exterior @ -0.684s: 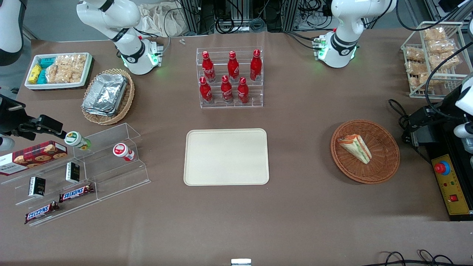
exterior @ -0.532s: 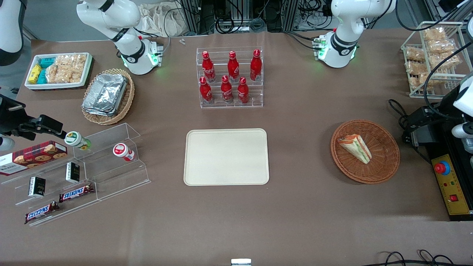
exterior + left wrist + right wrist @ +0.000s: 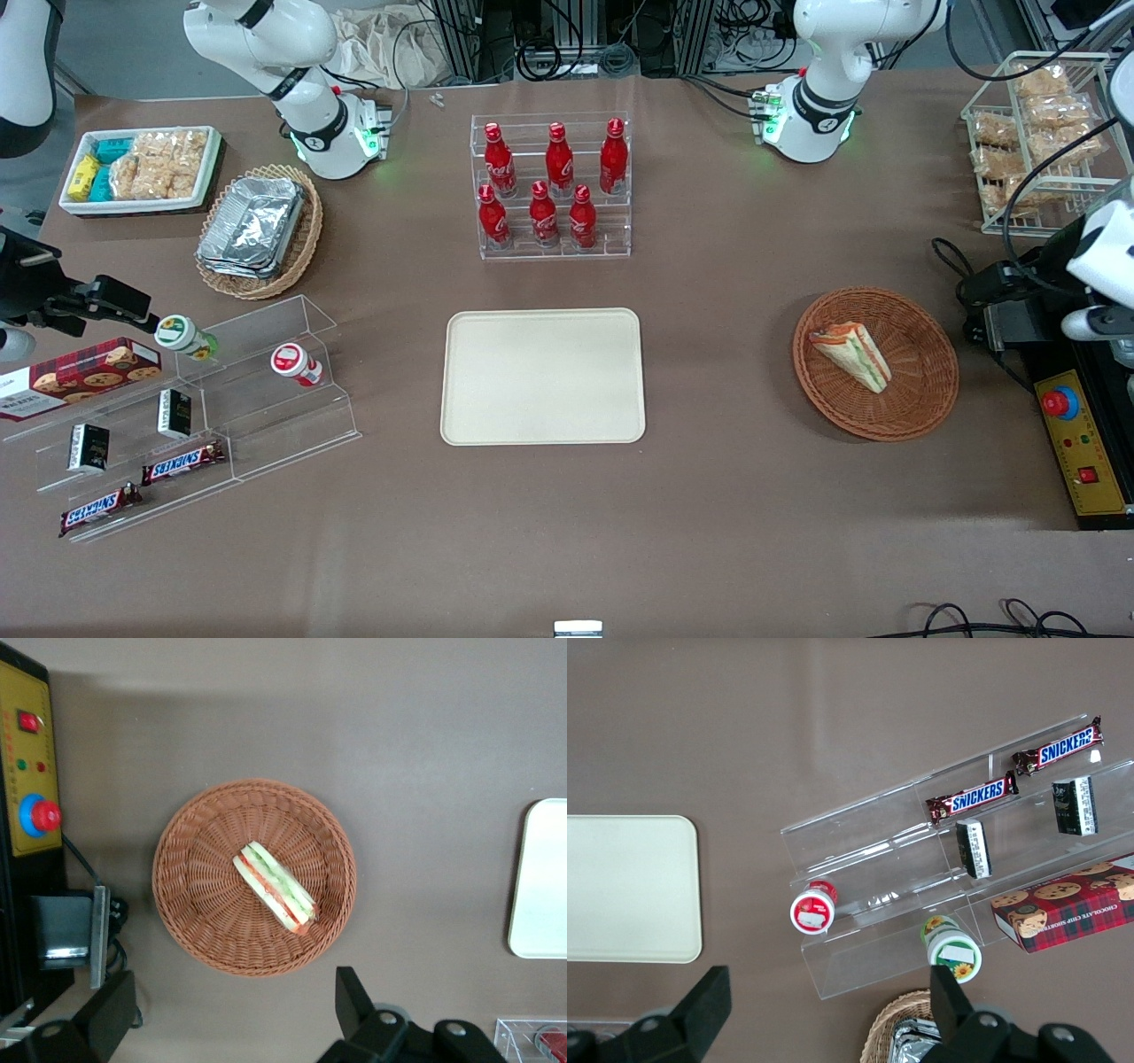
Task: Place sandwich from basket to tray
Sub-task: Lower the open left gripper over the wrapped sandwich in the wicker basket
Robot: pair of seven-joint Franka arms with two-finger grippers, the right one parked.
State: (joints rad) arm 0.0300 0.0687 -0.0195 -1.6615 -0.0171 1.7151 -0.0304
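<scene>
Toward the working arm's end of the table, the round brown wicker basket (image 3: 875, 362) sits flat on the brown tabletop (image 3: 726, 496). Inside it lies the sandwich (image 3: 852, 354), a little wedge of pale bread with red and green layers. It rests on its side and nothing is touching it.

Up high over the working arm's edge of the table, just outside the basket, hangs the gripper (image 3: 232, 1014). The wrist view looks down on the basket (image 3: 254, 876) and the sandwich (image 3: 274, 887) from above. The two black fingers (image 3: 357, 999) are wide apart with nothing between them, and they are well above the basket.

At the middle of the table lies the cream tray (image 3: 542, 377), flat, well apart from the basket. One end of the tray (image 3: 540, 879) shows in the wrist view too.

Near the table edge where the arm bases stand is a clear rack of red cola bottles (image 3: 551, 184), farther from the front camera than the tray. A yellow control box (image 3: 1083, 452) with a red button lies at the working arm's edge, beside the basket.
</scene>
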